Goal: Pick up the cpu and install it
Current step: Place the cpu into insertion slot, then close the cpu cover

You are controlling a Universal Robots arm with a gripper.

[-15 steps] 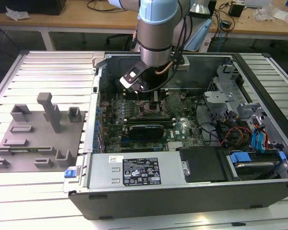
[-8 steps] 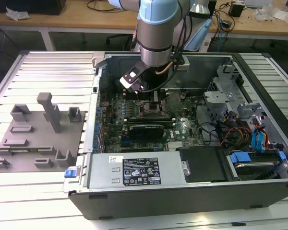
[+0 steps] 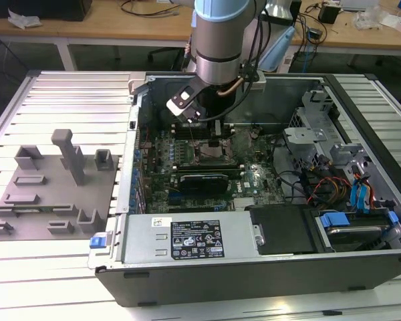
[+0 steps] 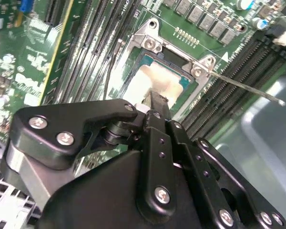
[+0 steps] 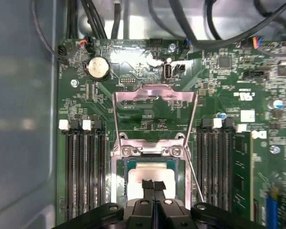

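— Where is the chip?
— The small flat square cpu with its shiny silver-white metal top (image 5: 152, 171) lies level inside the square metal socket frame (image 5: 148, 150) on the green motherboard (image 5: 97, 121). A thin darker rim shows just within the frame.
— And the gripper?
— The black two-finger gripper (image 5: 154, 184) hangs straight above the socket frame, fingers drawn narrow, tip beside tip with a hairline between. The tips sit over the middle of the cpu; whether they press on it I cannot tell.
— Is the frame open?
— Yes. The silver hinged load plate (image 5: 155, 94) is swung out from one edge of the frame, and a thin wire lever (image 4: 248, 88) juts from a corner.
— What lies around it?
— Long black memory slots (image 5: 83, 171) run along two opposite sides of the frame. A round silver coin battery (image 5: 98, 68) sits beyond the open plate.
— From outside?
— The silver-and-blue robot arm (image 3: 217, 40) reaches into the open dark computer case (image 3: 254, 281), right over the frame. A grey plastic fixture of blocks and posts (image 3: 53, 194) stands outside the case, well apart from the frame, toward the exterior view's left.
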